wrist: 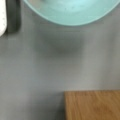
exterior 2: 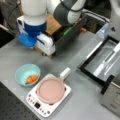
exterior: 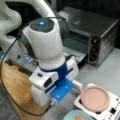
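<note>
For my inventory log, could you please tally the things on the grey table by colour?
Teal: 1, bowl
Orange: 1, carrot in that bowl
Pink: 1, pan
White: 1, cooktop beneath the pan
Brown: 1, wooden box
Silver: 1, oven
Total: 6

carrot [exterior 2: 31,79] in bowl [exterior 2: 22,70], pan [exterior 2: 50,90] on cooker [exterior 2: 33,100] (beside)

Bowl [exterior 2: 27,74]: I log it as light teal, round, upright on the grey table, at a front view's left, just beside the cooker's left corner. It is nearest below the arm's blue-and-white head. In the wrist view only its rim [wrist: 72,15] shows, along the top edge.

Carrot [exterior 2: 32,79]: small orange piece, lying inside the bowl, toward its right wall.
</note>
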Motion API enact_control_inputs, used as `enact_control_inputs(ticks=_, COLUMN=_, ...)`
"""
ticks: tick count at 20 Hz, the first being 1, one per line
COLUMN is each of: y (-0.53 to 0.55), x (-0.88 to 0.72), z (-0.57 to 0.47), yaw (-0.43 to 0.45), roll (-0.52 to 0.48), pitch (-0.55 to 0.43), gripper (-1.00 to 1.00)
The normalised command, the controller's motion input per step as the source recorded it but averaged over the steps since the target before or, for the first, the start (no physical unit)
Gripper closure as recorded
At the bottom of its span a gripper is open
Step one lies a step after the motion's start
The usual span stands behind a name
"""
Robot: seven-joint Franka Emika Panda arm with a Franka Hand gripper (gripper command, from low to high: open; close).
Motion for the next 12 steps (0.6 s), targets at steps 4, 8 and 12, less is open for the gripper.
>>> enact_control_inputs(ticks=4, y=-0.03, x=0.57, z=0.14, yaw=0.072, roll=-0.019, pitch=0.224, gripper=-1.0)
enact_control_inputs(ticks=8, y=-0.1, x=0.6, z=-0.02, yaw=0.097, roll=-0.01, pitch=0.223, gripper=-1.0)
enact_control_inputs(ticks=12, y=-0.15, x=0.7, z=-0.18, yaw=0.116, roll=0.037, pitch=0.15, gripper=-1.0)
